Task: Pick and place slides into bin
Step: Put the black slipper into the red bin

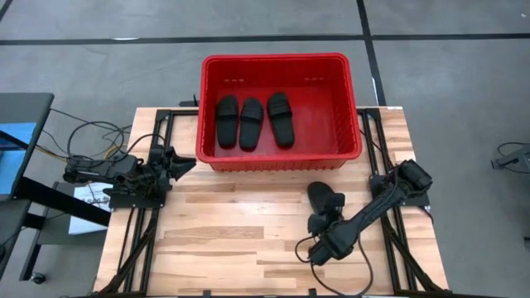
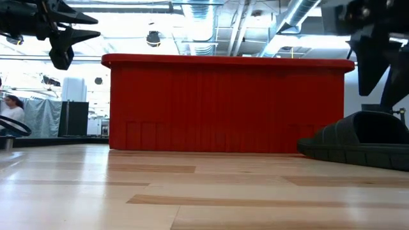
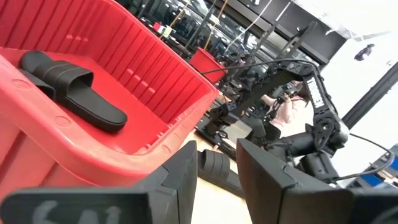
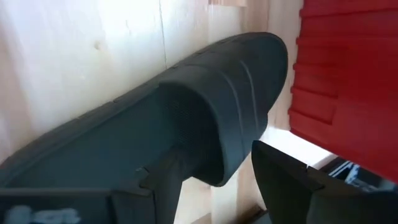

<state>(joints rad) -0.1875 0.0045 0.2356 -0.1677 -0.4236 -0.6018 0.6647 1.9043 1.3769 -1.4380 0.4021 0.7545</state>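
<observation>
Fourth sandal (image 1: 325,199) lies flat on the wooden surface (image 1: 232,248) before the red bin (image 1: 352,108), toe toward it. Right pincer (image 4: 214,177) spread, hovering above the sandal. Three sandals (image 1: 251,121) lie abreast inside, lengthwise front-to-back. Left pincer (image 1: 184,165) released, empty, beside the bin.

The high view looked straight down on the whole table (image 1: 248,240) and both arms. The low view sat at tabletop height, facing the bin (image 2: 223,105) wall, room behind. The left wrist view peered past the left gripper (image 3: 214,177) into the bin, catching the right arm beyond. The right wrist view hung very close over the fourth slide (image 4: 186,124), just ahead of the right gripper (image 4: 214,180), bin beside it.
</observation>
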